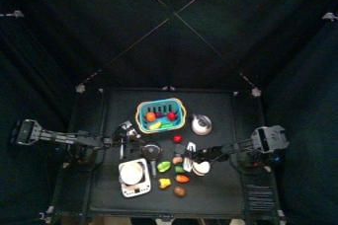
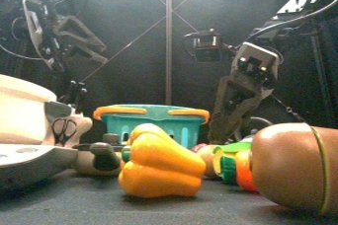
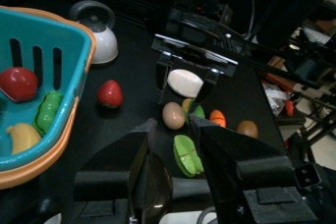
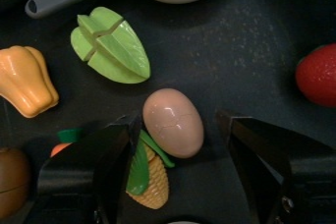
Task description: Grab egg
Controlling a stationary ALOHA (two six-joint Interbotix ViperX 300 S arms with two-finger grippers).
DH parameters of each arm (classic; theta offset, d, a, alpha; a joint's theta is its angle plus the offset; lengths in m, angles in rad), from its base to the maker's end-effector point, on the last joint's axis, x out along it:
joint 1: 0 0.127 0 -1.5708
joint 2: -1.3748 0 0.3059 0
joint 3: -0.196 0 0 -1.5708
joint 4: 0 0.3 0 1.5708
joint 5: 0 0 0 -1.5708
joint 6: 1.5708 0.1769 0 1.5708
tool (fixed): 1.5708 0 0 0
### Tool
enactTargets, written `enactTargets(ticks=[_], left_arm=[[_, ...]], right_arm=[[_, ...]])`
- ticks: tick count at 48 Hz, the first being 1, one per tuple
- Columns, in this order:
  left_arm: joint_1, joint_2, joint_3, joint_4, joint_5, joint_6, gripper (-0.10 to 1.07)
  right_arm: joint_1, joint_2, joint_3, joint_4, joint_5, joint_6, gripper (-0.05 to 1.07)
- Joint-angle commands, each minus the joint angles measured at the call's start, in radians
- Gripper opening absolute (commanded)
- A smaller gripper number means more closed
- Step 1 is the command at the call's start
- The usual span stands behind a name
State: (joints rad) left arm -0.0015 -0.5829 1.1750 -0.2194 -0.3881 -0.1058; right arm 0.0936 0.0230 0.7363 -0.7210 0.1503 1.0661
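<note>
The egg (image 4: 174, 122), a small light brown oval, lies on the black table with one end over a toy corn cob (image 4: 148, 177). My right gripper (image 4: 182, 128) is open just above it, one jaw on each side, neither touching it. The left wrist view shows the same egg (image 3: 174, 116) under the right arm's gripper (image 3: 197, 59). In the front view the egg is partly hidden behind the toy fruits. My left gripper (image 3: 191, 169) hangs open above the table's left part, nothing held, a green toy (image 3: 187, 155) on the table beyond its jaws.
Close around the egg lie a green ribbed fruit (image 4: 112, 46), an orange pepper (image 4: 27, 79) and a red fruit (image 4: 319, 71). A teal basket (image 1: 160, 115) with toys stands at the back, a white toy kettle (image 1: 201, 123) beside it, a white scale (image 1: 132, 175) front left.
</note>
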Motion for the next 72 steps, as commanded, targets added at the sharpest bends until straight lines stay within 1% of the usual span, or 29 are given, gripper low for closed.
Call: enactTargets(ticks=[1, 8, 21, 27, 38, 56, 62, 68, 72], left_arm=[[0.0, 0.0, -0.012, 0.002, -0.009, 0.002, 0.74], [0.002, 0.002, -0.008, 0.0, -0.009, 0.0, 0.74], [0.005, 0.002, -0.002, 0.0, -0.009, 0.0, 0.74], [0.008, 0.002, 0.003, 0.0, -0.009, 0.002, 0.74], [0.012, 0.002, 0.008, 0.0, -0.009, 0.0, 0.74], [0.014, 0.0, 0.008, 0.0, -0.009, 0.0, 0.74], [0.014, 0.002, 0.008, 0.0, -0.009, -0.002, 0.74], [0.014, 0.0, 0.008, 0.0, -0.009, -0.002, 0.74], [0.014, 0.0, 0.008, 0.0, -0.009, -0.002, 0.74]], right_arm=[[-0.006, -0.014, -0.018, 0.003, -0.009, 0.0, 0.94], [-0.005, -0.003, -0.02, -0.003, -0.009, 0.0, 0.94], [-0.006, 0.06, -0.037, -0.006, -0.008, -0.002, 0.94], [-0.008, 0.081, -0.051, -0.018, 0.015, -0.002, 0.93], [-0.009, 0.086, -0.046, -0.031, 0.048, -0.002, 0.92], [-0.009, 0.083, -0.038, -0.048, 0.054, -0.003, 0.91], [-0.005, 0.08, -0.038, -0.069, 0.061, -0.002, 0.85], [-0.005, 0.075, -0.044, -0.067, 0.064, 0.0, 0.73], [-0.005, 0.063, -0.048, -0.074, 0.067, -0.002, 0.67]])
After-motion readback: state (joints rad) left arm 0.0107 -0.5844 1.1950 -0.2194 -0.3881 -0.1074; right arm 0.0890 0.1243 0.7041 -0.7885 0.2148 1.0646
